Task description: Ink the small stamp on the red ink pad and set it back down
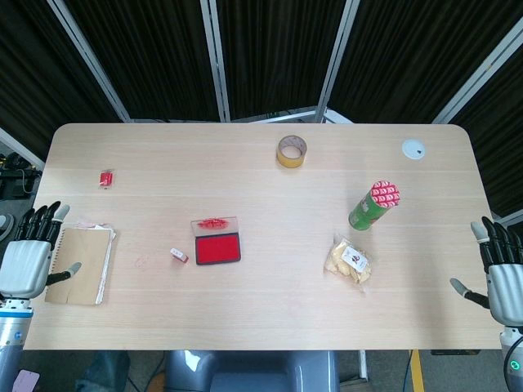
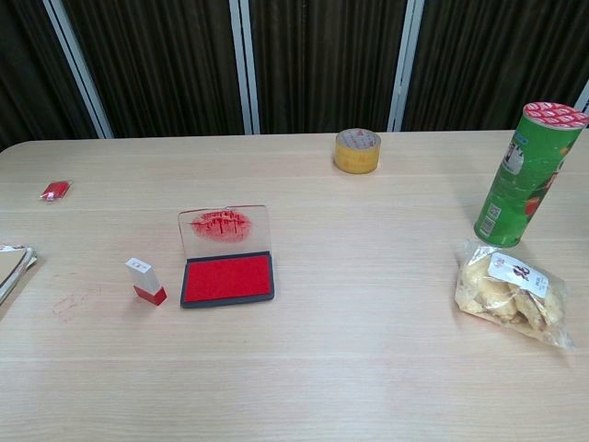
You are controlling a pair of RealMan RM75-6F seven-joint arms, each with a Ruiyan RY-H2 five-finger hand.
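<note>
The small stamp (image 1: 179, 256) (image 2: 145, 281), white with a red base, stands on the table just left of the red ink pad (image 1: 217, 247) (image 2: 227, 278). The pad's clear lid (image 2: 225, 230) is tipped up behind it, smeared with red ink. My left hand (image 1: 31, 256) hovers at the table's left edge beside a notebook, fingers apart, holding nothing. My right hand (image 1: 501, 273) is at the right edge, also open and empty. Neither hand shows in the chest view. Both are far from the stamp.
A brown notebook (image 1: 80, 264) lies at the left edge. A tape roll (image 1: 292, 151), a green can (image 1: 373, 206), a snack bag (image 1: 350, 260), a white round cap (image 1: 413, 149) and a small red packet (image 1: 106, 178) are spread over the table. Faint red marks (image 2: 69, 302) stain the wood left of the stamp.
</note>
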